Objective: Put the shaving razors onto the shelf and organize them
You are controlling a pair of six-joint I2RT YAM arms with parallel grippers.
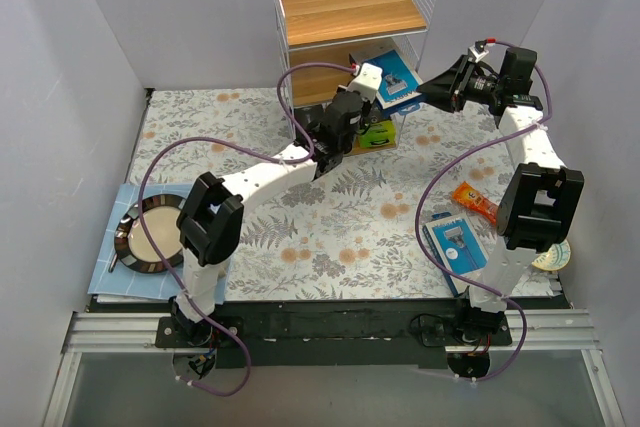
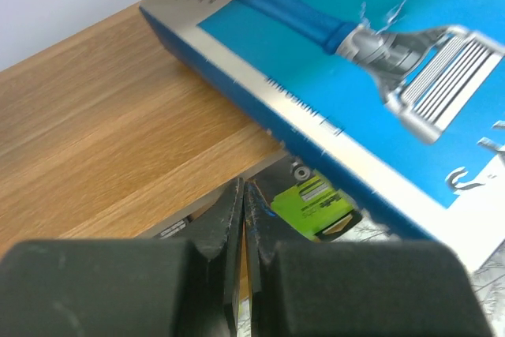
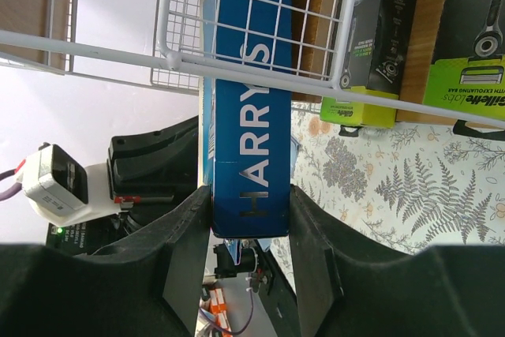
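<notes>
The shelf [image 1: 350, 9] stands at the back centre. My right gripper [image 1: 428, 87] is shut on a blue razor pack [image 1: 397, 82] and holds it tilted at the shelf's right side, at the middle tier. In the right wrist view the gripper [image 3: 251, 195] clamps the pack [image 3: 252, 116] edge-on, and the pack passes behind the wire frame [image 3: 260, 69]. My left gripper [image 1: 372, 102] is shut and empty, just below that pack [image 2: 355, 61], over a wooden board [image 2: 102, 140]. A second blue razor pack [image 1: 455, 240] lies flat on the table at the right arm's base.
Green-and-black razor boxes [image 3: 371, 45] stand at the shelf's bottom tier, also seen from above [image 1: 375, 135]. An orange snack packet [image 1: 475, 202] lies by the right arm. A plate [image 1: 150, 232] on a blue mat sits at front left. Grey walls enclose the table.
</notes>
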